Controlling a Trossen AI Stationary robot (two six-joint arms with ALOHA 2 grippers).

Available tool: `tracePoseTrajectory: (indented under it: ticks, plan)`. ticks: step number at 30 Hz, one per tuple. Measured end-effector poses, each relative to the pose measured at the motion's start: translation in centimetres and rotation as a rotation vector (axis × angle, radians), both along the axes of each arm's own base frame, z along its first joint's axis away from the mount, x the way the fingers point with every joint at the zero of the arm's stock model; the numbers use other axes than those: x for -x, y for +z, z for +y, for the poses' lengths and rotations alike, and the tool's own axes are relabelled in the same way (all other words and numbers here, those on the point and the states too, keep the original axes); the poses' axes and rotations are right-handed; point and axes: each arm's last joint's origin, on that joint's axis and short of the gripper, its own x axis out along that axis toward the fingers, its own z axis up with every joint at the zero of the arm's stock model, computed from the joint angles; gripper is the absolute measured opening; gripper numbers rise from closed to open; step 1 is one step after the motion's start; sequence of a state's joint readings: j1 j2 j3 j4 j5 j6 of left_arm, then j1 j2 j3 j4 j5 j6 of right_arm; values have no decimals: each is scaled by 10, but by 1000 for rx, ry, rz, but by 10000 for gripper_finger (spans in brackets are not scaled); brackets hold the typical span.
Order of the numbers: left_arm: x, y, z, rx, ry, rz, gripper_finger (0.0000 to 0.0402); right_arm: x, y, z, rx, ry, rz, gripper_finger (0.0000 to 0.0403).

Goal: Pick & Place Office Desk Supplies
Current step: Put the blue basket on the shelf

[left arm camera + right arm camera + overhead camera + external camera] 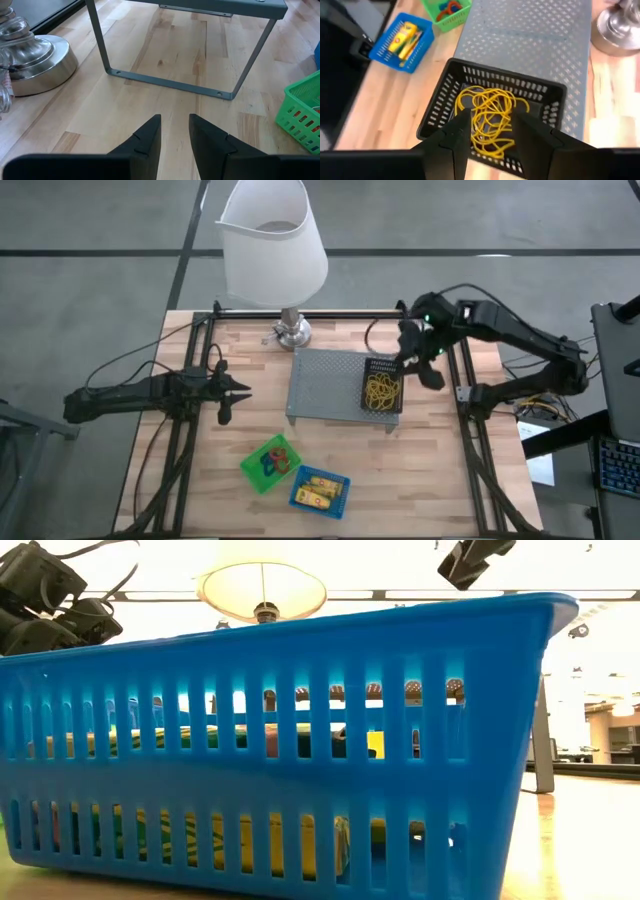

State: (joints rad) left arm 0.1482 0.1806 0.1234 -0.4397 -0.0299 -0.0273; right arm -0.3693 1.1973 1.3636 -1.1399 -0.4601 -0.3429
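While it hangs over the black bin (492, 122), the right end effector (490, 137) has its two fingers apart, and nothing is between them. In the right wrist view the fingers frame a pile of thin yellow rubber bands (490, 120) that lies inside that bin. The black bin sits on the right end of the grey mesh tray (325, 385), and the tray stands on thin legs above the wooden surface (440, 480). From above, the right end effector (425, 365) is just past the bin's right edge, near the back right part of the surface.

The left end effector (175, 135) waits low over the left side of the surface, and its fingers are a little apart, holding nothing. It points at the tray's leg frame (170, 82). The shiny lamp base (35, 60) is off to one side of it, and a corner of the green bin (302, 107) is on the other side.

The green bin (268, 463) sits on the surface in front of the tray, with small red and blue loops (274, 461) inside. The blue bin (320, 491) is just beside it, closer to the front edge, and holds yellow sticks (318, 488). The lamp (272, 240) stands at the back, behind the tray. In the low view the blue bin (280, 740) fills almost everything.
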Motion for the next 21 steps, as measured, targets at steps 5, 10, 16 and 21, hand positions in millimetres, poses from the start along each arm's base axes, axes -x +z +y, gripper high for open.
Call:
tracePoseTrajectory:
  ticks: [5, 10, 16, 21]
  plan:
    - [0, 0, 0, 0, 0, 0, 106, -15, -1, 28, 63, -64, 6, 128]
    - [0, 0, 0, 0, 0, 0, 106, -28, -14, 63, 78, -76, -16, 129]
    - [0, 0, 0, 0, 0, 0, 106, -41, -40, 102, 94, -181, -106, 126]
    - [0, 0, 0, 0, 0, 0, 106, -54, -63, 134, 13, -161, -307, 125]
